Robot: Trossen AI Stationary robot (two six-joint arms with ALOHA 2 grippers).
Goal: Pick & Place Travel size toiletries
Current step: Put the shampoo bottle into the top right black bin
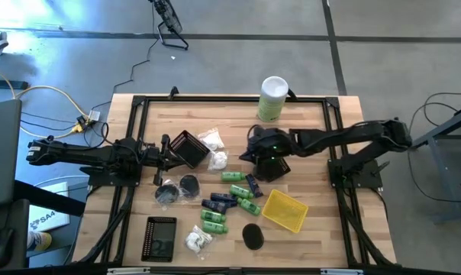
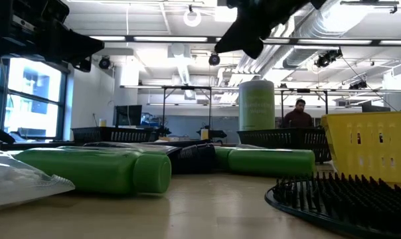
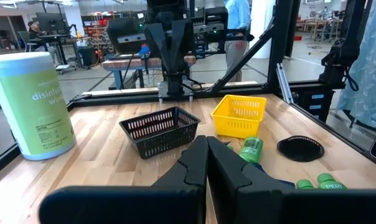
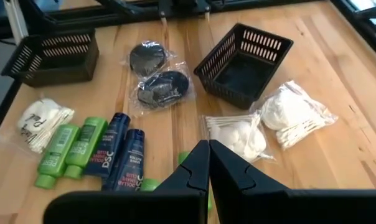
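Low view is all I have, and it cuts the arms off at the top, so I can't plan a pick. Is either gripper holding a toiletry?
Observer: No. The right gripper is shut on nothing, over the middle of the table, near the navy tubes.
Operator: And the left one?
Observer: The left gripper is also shut and empty, right beside the black basket.
Operator: Anything in that basket yet?
Observer: It is empty. The white packets lie on the table just next to it.
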